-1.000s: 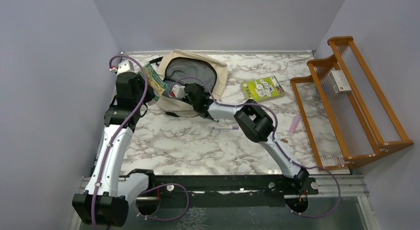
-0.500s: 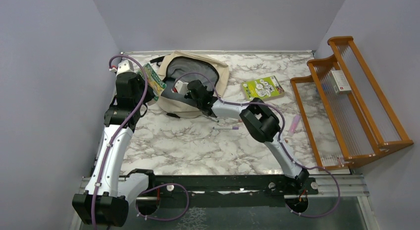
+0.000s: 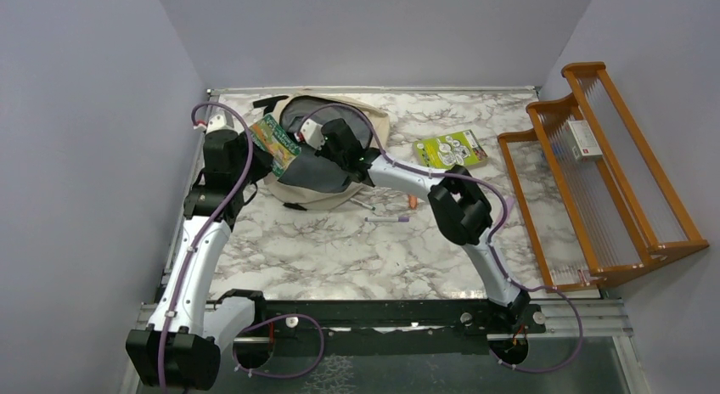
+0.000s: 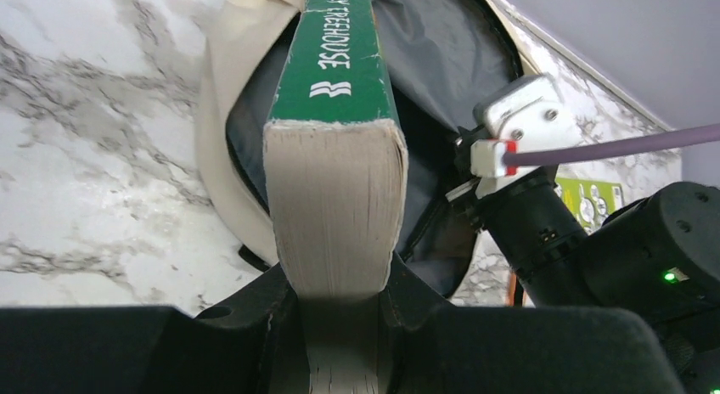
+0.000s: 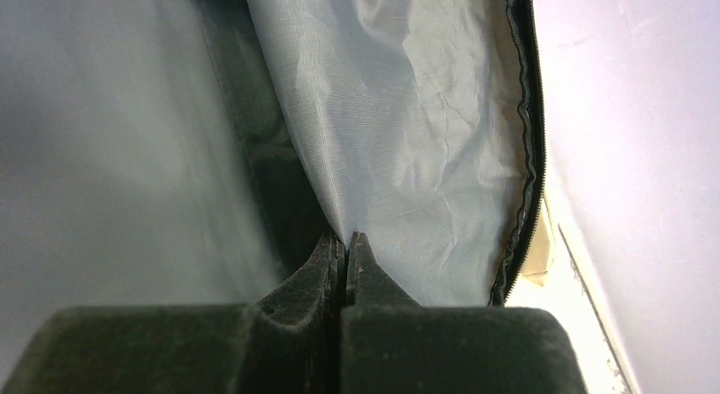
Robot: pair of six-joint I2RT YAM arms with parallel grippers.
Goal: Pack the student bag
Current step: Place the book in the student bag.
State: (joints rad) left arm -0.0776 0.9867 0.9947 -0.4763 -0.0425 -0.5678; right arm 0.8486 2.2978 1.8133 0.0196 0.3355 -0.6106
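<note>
Left tool [image 4: 340,284] is clamped on a thick green book [image 4: 335,156], jaws part-way in and tight against both covers. It grips one end of the book. The rest sticks out ahead of the fingers, green spine up in the wrist view, page edge facing the camera. The book's far end is over the left rim of the bag's mouth; can't tell if it touches the fabric.

Right tool [image 5: 344,245] is fully closed, pinching a fold of the grey lining [image 5: 407,156] inside the bag. The fabric rises straight out of the fingertips. Black zipper [image 5: 531,114] runs along the right side of that view.

Bag [image 4: 222,97] lies at the far-left corner of the table [image 3: 340,250], mouth open and facing up, grey inside showing, beige shell around it. The right arm reaches across from the near edge into the mouth; the left arm comes up along the left edge.

Other items:
- green card pack [image 3: 450,149], flat near the far edge, right of the bag and clear of it
- purple pen [image 3: 386,217], just near-side of the bag
- pink pen [image 3: 504,214], close to the rack
- wooden rack [image 3: 611,173], along the right edge, small white box [image 3: 584,139] on it
</note>
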